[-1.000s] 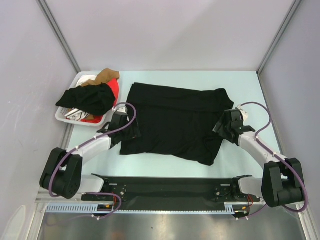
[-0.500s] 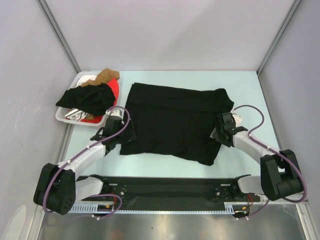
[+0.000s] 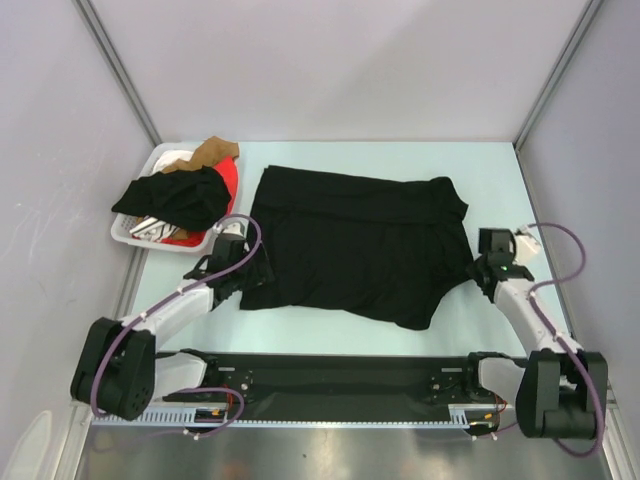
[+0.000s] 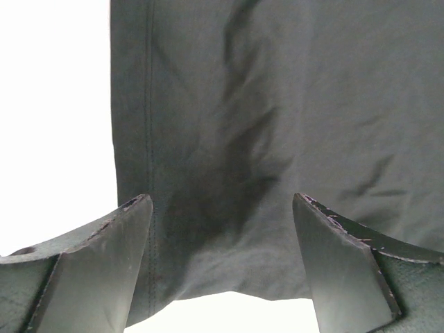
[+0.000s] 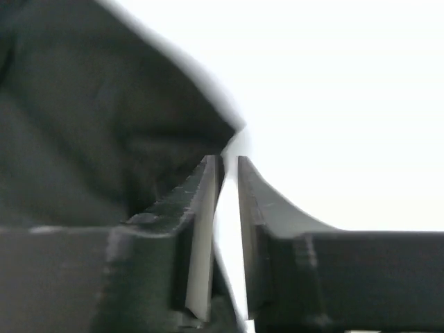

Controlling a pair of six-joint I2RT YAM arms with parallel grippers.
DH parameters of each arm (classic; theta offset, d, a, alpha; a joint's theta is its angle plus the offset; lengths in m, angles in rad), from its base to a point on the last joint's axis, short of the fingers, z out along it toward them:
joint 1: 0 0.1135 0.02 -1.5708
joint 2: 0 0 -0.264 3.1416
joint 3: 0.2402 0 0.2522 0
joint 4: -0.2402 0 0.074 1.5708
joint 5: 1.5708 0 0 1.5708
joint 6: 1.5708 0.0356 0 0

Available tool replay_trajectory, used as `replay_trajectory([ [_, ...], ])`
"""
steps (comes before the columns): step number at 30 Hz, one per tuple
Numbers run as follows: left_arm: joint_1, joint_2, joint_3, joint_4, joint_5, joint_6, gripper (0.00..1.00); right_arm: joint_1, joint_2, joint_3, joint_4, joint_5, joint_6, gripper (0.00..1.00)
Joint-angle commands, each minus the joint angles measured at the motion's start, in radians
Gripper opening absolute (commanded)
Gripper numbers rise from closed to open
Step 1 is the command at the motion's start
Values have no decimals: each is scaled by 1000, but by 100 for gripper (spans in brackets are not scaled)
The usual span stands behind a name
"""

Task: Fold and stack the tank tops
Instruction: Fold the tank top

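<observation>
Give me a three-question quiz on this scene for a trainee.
1. True or false: the left tool is open.
2. The red tank top lies: A) in the white basket; B) spread flat at the centre; C) in the right tool.
3. What colour is the garment spread on the table?

Key: 1 true; 2 A; 3 black.

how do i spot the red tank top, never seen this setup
Find the white basket at the table's left edge, heaped with clothes. The red tank top sits under a crumpled black garment, beside a brown cloth, showing mostly along the basket's right side. It is the only bright red thing; the black tank top lies spread mid-table.
</observation>
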Motion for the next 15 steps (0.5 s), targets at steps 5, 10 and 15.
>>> replay_trajectory([
  [5, 32, 72, -36, 68, 25, -56, 87, -242, -57, -84, 9, -104, 29, 0],
  [10, 59, 46, -41, 65, 77, -64, 87, -312, -58, -95, 44, -182, 6, 2],
  [15, 58, -32, -36, 22, 51, -47, 87, -241, -19, -52, 130, -309, -69, 37],
])
